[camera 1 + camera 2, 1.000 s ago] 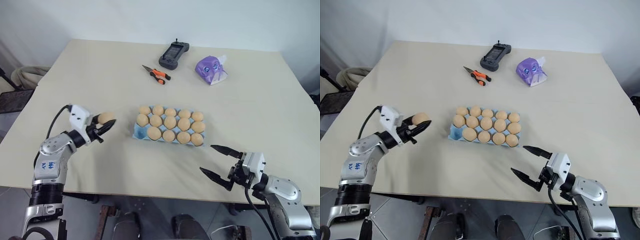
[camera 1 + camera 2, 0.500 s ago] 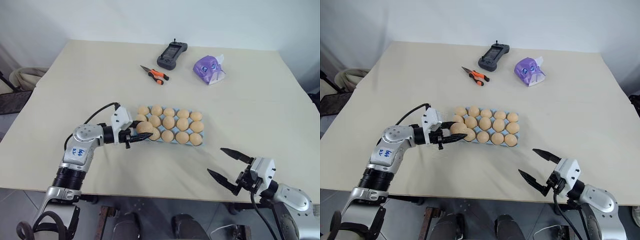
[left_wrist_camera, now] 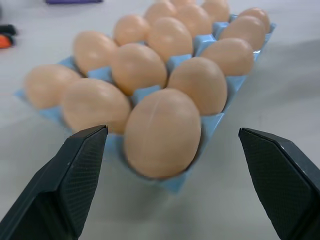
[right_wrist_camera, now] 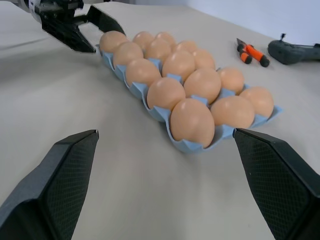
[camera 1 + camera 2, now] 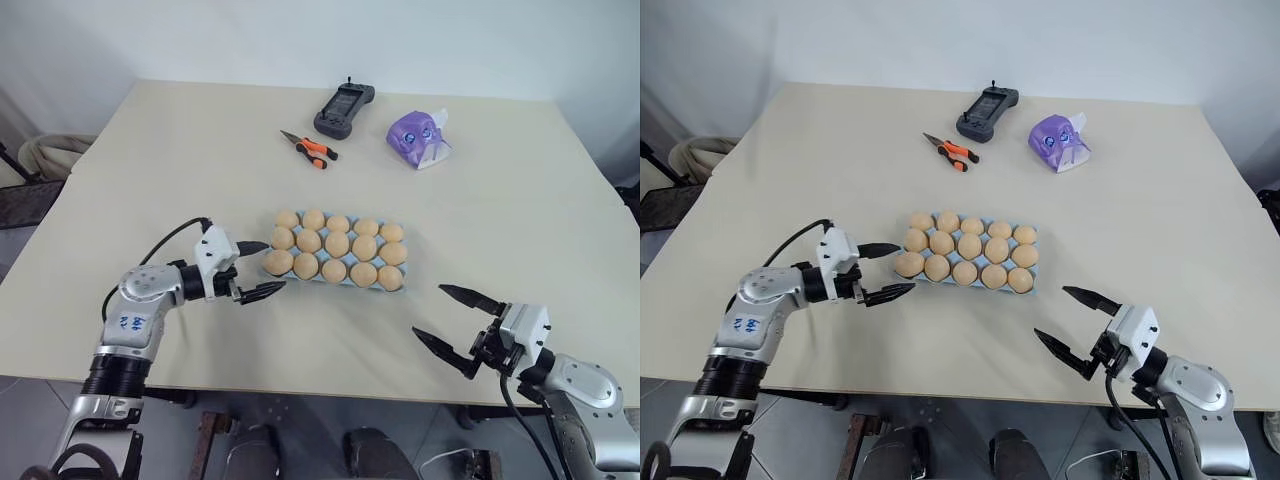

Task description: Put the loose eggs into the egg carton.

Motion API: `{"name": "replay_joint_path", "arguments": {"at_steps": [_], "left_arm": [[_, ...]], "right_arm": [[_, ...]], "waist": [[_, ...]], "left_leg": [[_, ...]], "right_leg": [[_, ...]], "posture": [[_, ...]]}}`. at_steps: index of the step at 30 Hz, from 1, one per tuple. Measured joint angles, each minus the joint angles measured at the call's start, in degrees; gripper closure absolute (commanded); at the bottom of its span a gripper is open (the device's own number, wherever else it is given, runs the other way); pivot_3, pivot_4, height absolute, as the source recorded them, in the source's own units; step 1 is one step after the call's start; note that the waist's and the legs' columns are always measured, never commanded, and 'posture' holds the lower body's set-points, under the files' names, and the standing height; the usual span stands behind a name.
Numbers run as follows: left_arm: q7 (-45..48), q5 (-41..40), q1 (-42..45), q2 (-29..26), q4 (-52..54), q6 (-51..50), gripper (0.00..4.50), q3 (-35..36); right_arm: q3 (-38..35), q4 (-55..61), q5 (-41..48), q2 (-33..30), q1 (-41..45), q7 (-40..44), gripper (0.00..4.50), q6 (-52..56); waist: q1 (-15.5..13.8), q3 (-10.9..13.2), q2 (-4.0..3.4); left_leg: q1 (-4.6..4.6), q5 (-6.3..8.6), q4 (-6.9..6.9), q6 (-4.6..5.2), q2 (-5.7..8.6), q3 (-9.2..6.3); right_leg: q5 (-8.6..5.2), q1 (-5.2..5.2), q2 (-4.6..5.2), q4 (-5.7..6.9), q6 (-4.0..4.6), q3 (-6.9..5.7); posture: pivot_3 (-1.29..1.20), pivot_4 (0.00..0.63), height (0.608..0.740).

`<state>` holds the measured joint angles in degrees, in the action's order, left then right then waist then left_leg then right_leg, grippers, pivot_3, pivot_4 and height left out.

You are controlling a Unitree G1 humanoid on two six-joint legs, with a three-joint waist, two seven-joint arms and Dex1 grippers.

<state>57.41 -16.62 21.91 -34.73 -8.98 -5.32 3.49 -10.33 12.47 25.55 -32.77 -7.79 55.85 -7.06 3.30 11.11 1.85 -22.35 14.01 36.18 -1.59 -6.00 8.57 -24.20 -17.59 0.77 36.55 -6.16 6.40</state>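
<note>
Fifteen eggs (image 5: 335,250) fill every cup of the egg carton (image 5: 400,288), three rows of five, the eggs sitting at mixed angles, several tilted. Near to far: right gripper (image 5: 458,321) hangs over the table's (image 5: 160,150) near edge toward the right corner, fingers spread wide, nothing between them, pointing toward the carton's near right corner, well apart from it. Left gripper (image 5: 261,268) sits just beside the carton's left short end, fingers also spread wide and empty, one fingertip either side of the near left corner egg (image 3: 162,132), not touching it as far as can be seen. Carton lies about mid-table, a little nearer the near edge than the far one, long axis running left to right, roughly parallel to the near edge, right end turned slightly nearer. Bare table all round it: broad strip to the left edge, another to the right edge, narrower band along the near edge. Beyond the carton, open surface, then toward the far edge orange-handled pliers (image 5: 311,149), a dark handheld controller (image 5: 346,107), and a purple-and-white packet (image 5: 421,138), all well apart from the carton.
</note>
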Motion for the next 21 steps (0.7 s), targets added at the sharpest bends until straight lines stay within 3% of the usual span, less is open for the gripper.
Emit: {"name": "replay_joint_path", "arguments": {"at_steps": [5,11,21], "left_arm": [[2.5,-2.8,-13.2,-7.6,2.7,1.9,0.03,10.3],[2.5,-3.4,-25.8,-9.1,6.2,4.0,0.03,17.1],[-4.5,-3.6,-27.2,-5.8,11.0,4.1,0.03,18.3]], "right_arm": [[-1.4,-3.7,1.1,-3.8,1.5,4.3,0.0,0.4],[-2.9,-8.8,2.3,-6.1,6.4,7.6,0.0,0.4],[-1.2,-13.8,1.9,-5.2,12.1,9.3,0.0,0.2]], "waist": [[0.4,0.0,-0.03],[0.1,0.0,-0.03],[0.0,0.0,-0.02]], "left_leg": [[0.04,0.03,-0.05,-0.04,-0.14,-0.01],[0.04,0.18,-0.13,0.22,0.21,-0.02],[0.0,0.22,-0.16,0.24,0.22,-0.1]], "right_leg": [[-0.04,0.01,0.23,-0.04,0.08,-0.02],[-0.05,0.07,0.76,-0.08,0.09,-0.2],[-0.04,0.09,0.73,-0.2,0.09,-0.31]], "posture": [[0.0,0.15,0.74],[0.0,0.15,0.74],[0.0,0.15,0.74]]}}
